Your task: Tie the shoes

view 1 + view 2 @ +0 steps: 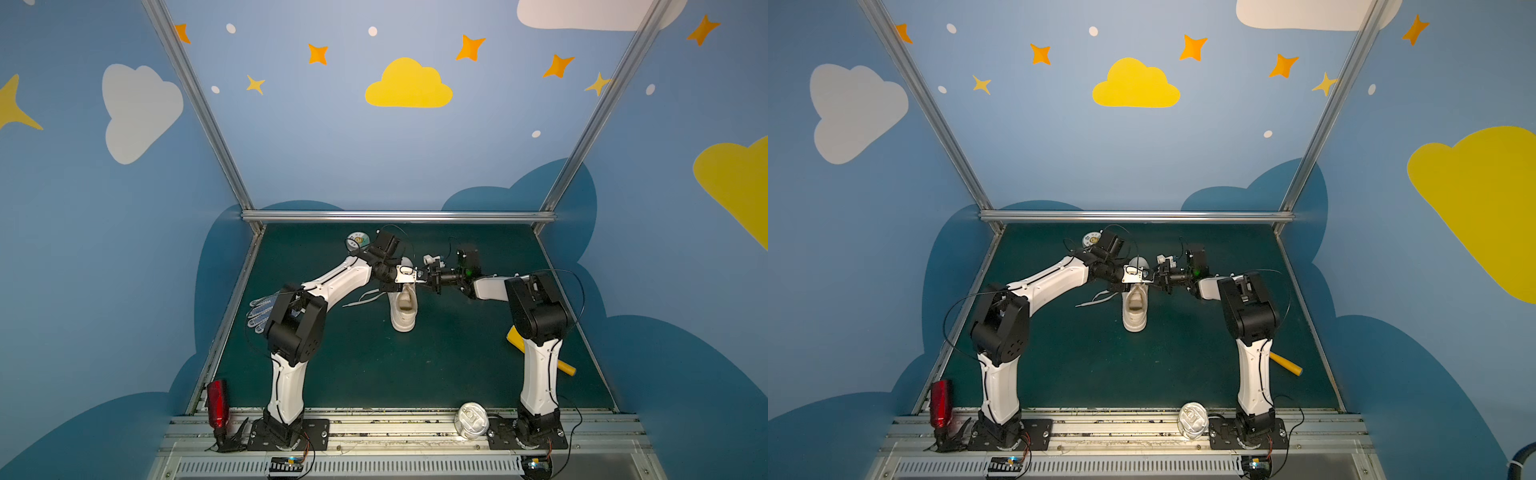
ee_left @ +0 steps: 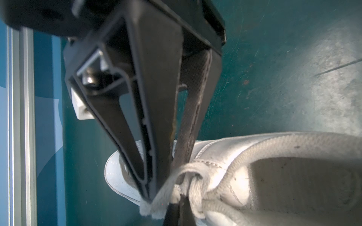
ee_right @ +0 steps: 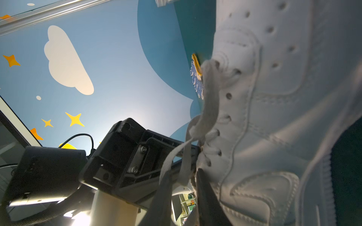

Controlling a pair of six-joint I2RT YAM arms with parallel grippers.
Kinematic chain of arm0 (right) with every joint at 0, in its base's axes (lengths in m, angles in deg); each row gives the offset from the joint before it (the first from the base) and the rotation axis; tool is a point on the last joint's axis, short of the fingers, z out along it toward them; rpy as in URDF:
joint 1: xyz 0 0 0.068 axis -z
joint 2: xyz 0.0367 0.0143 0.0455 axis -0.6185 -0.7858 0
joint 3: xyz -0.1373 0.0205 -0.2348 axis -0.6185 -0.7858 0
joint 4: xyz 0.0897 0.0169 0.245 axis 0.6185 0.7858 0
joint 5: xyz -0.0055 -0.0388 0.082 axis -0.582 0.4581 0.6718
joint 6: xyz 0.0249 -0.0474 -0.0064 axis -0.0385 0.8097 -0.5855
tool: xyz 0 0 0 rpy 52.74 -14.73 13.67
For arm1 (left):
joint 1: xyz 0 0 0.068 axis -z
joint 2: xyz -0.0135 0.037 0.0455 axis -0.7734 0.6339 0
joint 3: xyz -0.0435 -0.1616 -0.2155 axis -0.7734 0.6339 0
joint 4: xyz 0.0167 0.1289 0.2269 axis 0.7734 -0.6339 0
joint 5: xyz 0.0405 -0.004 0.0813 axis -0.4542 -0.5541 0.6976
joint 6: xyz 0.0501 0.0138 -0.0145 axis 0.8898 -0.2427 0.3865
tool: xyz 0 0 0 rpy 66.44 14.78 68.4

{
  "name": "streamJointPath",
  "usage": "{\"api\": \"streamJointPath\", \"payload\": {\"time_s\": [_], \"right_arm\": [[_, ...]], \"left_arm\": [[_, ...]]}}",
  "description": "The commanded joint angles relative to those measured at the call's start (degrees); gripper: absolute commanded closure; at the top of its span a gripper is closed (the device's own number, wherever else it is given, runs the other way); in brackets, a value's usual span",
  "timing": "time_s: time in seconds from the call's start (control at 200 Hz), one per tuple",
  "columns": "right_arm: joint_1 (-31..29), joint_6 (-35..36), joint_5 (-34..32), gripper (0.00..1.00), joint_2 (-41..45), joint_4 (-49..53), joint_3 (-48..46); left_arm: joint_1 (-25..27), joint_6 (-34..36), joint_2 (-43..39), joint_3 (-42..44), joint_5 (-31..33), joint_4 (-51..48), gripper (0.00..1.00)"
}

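Note:
The white shoe [image 1: 404, 309] [image 1: 1136, 309] stands mid-table with its heel toward the front edge. Both grippers meet above its tongue. My left gripper [image 1: 415, 276] [image 2: 158, 193] is shut on a flat white lace [image 2: 166, 187] just beside the crossing of the strands. My right gripper [image 1: 426, 279] [image 3: 188, 176] comes from the opposite side, its dark fingertips [image 2: 185, 207] close together on a lace at that crossing. A lace strand [image 3: 176, 154] drapes over one right finger beside the shoe's eyelet side [image 3: 274, 97]. A loose lace end [image 1: 361, 299] trails on the mat to the shoe's left.
A white glove with blue dots [image 1: 262, 311] lies behind the left arm's elbow. A round tin [image 1: 358, 240] sits at the back. There is a yellow tube [image 1: 565, 368] by the right arm, a red bottle [image 1: 217, 403] at the front left, and a silver can [image 1: 471, 419] on the front rail.

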Motion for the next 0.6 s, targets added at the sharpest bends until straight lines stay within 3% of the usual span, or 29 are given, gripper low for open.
{"api": "streamJointPath", "payload": {"time_s": [0.0, 0.23, 0.416, 0.596], "right_arm": [[-0.6, 1.3, 0.6, 0.77, -0.6, 1.0, 1.3], [-0.8, 2.3, 0.6, 0.84, -1.0, 2.3, 1.0], [-0.7, 3.0, 0.3, 1.00, -0.8, 2.9, 0.5], [-0.6, 4.1, -0.1, 1.00, -0.6, 3.6, 0.6]], "left_arm": [[1.4, -0.6, 2.2, -0.5, -2.1, -2.7, 0.97], [1.5, -1.2, 1.9, 0.0, -2.0, -2.1, 0.97], [1.5, -1.5, 1.8, 0.0, -2.0, -1.7, 0.96], [1.4, -2.0, 1.2, -0.2, 1.1, -1.2, 0.89]]}}
